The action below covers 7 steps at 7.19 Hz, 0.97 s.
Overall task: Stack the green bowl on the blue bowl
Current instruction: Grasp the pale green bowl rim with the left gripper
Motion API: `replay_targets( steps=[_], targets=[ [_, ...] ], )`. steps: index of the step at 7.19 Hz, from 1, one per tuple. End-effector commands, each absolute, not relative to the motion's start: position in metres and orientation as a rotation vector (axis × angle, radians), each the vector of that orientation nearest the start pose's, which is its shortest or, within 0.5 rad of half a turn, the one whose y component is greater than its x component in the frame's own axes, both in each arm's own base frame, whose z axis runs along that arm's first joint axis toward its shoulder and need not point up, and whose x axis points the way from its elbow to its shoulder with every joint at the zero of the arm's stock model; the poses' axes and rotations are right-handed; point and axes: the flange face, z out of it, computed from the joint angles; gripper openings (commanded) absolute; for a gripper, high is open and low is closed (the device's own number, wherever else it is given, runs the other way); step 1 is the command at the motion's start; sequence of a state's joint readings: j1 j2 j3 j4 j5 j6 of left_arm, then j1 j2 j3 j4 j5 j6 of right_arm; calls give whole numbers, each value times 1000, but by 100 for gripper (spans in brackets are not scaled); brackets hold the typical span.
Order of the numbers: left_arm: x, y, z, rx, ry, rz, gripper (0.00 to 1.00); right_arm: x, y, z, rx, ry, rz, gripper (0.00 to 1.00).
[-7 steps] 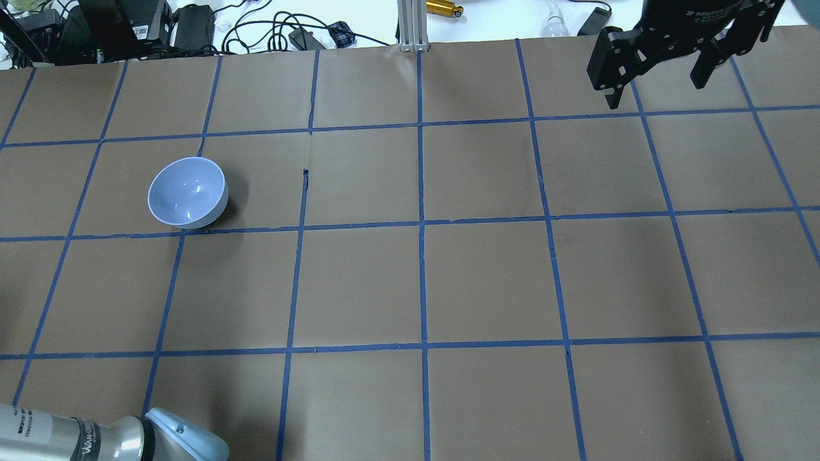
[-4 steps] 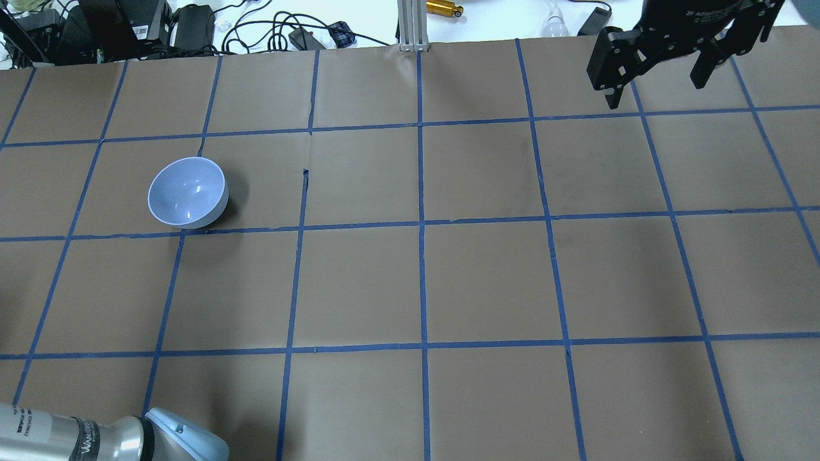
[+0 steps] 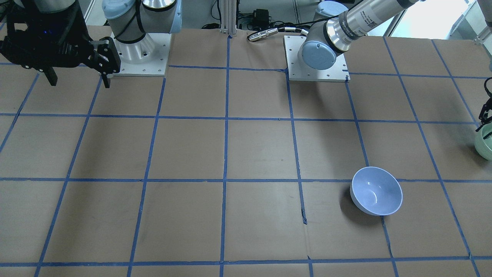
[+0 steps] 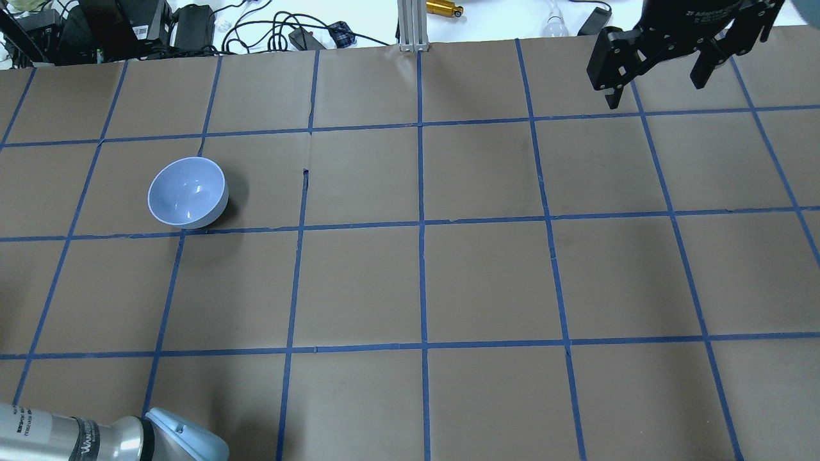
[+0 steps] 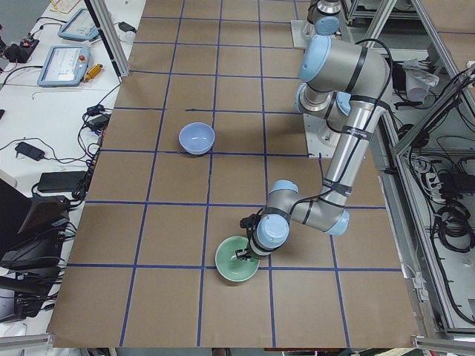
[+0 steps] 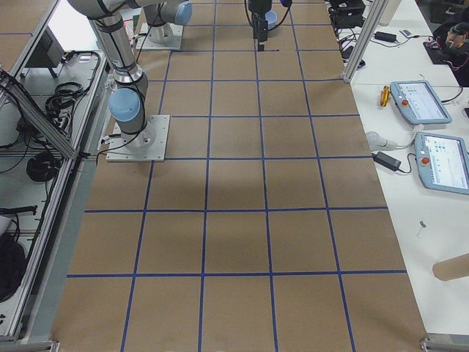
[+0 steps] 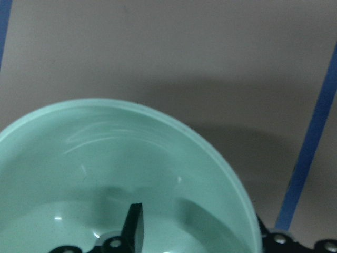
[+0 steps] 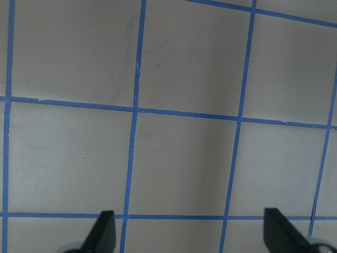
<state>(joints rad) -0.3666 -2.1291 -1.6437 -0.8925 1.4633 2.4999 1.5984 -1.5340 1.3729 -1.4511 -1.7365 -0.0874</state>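
The pale mint-green bowl (image 5: 236, 261) sits upright on the table near the end on my left; it also shows at the edge of the front-facing view (image 3: 486, 147). My left gripper (image 5: 244, 254) is down at its rim. In the left wrist view the green bowl (image 7: 105, 168) fills the lower left of the frame, with one finger (image 7: 135, 226) inside it and the other outside the rim, jaws apart. The periwinkle-blue bowl (image 4: 187, 192) stands upright and empty, apart from it. My right gripper (image 4: 656, 86) hangs open and empty above the far right of the table.
Cables and electronics (image 4: 128, 25) and an aluminium post (image 4: 410, 25) line the far edge. Both arm bases (image 3: 140, 57) stand on white plates at the robot's side. My left arm's elbow (image 4: 96, 435) lies low at the near left corner.
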Motion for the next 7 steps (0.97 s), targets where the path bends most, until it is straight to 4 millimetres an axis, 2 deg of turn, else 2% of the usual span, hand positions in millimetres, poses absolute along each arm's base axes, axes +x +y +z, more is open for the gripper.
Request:
replay_targets(
  steps=[1,2,7],
  targets=[
    [551,-366,199,1852,2439,-135,0,131,-503,556,-184,3303,-60,100],
    [551,-363,201,1857,2452,-88,0,131,-503,556,-184,3303,-60,100],
    [550,-362,201,1860,2457,-82,0,130,-503,556,-182,3303,-60,100]
  ],
)
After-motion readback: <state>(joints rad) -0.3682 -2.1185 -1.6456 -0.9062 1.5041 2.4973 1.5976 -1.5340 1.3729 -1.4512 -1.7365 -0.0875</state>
